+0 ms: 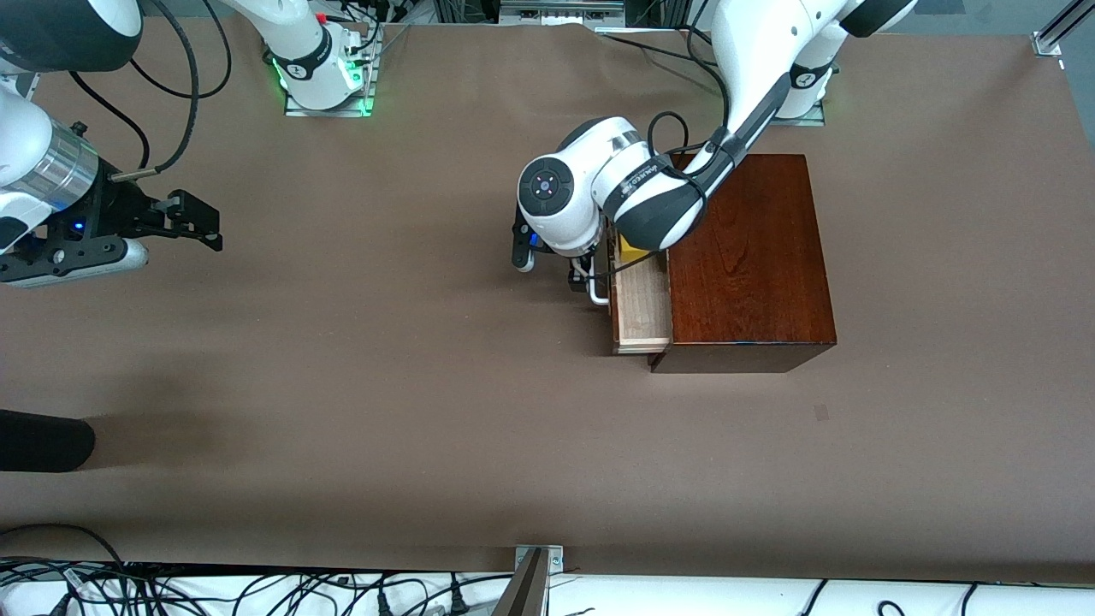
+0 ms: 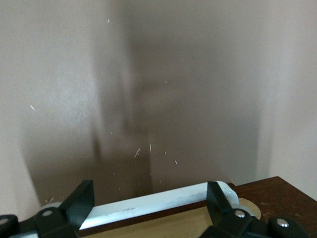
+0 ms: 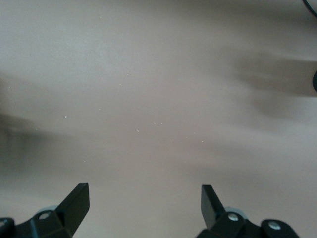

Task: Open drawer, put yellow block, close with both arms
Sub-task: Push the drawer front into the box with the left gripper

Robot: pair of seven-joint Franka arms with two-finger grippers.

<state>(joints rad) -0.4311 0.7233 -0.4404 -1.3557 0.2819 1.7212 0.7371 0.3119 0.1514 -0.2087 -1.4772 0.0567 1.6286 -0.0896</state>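
Note:
The glossy mahogany box (image 1: 753,257) stands toward the left arm's end of the table. Its drawer (image 1: 643,306) is pulled partly out, showing the pale wood tray. The yellow block (image 1: 631,249) lies in the tray, mostly hidden under the left arm's wrist. My left gripper (image 1: 585,278) is low at the drawer's front. In the left wrist view it (image 2: 149,197) is open, with the white bar handle (image 2: 163,201) lying between its fingers. The handle also shows in the front view (image 1: 596,293). My right gripper (image 1: 195,224) is open and empty over bare table at the right arm's end (image 3: 143,196).
A dark rounded object (image 1: 43,441) juts in at the table's edge on the right arm's end, nearer to the front camera. A camera post (image 1: 530,582) and cables lie along the front edge. The brown table (image 1: 385,359) is bare between the arms.

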